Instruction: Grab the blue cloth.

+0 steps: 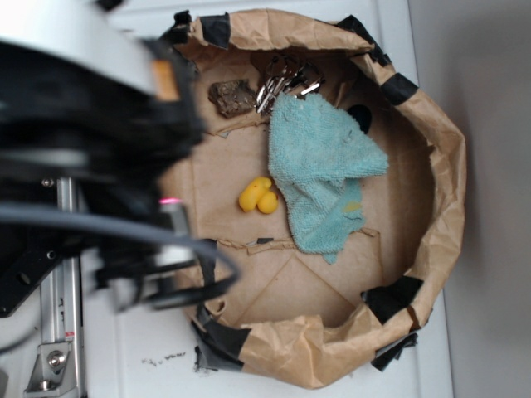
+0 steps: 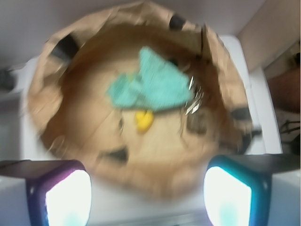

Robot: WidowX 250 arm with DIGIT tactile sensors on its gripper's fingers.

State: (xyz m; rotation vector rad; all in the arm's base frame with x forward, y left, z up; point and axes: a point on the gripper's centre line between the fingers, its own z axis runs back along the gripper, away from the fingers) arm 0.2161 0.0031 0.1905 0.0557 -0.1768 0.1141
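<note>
The blue cloth [image 1: 319,166] is a teal-blue fuzzy rag with a small yellowish spot. It lies crumpled on the floor of a brown paper bowl [image 1: 444,191], right of centre. In the wrist view the cloth [image 2: 155,84] is blurred, far ahead of the jaws. My gripper [image 2: 148,197] is open and empty, its two glowing pads [image 2: 68,197] wide apart. It hangs high over the bowl's near rim, well apart from the cloth. In the exterior view the gripper [image 1: 166,257] is a blurred dark mass at the left.
A yellow toy [image 1: 258,196] lies just left of the cloth. A bunch of metal keys [image 1: 282,81] and a brown lump [image 1: 232,97] lie at the cloth's upper edge. A small black thing [image 1: 360,116] shows beside the cloth. The bowl's raised paper rim is taped with black tape.
</note>
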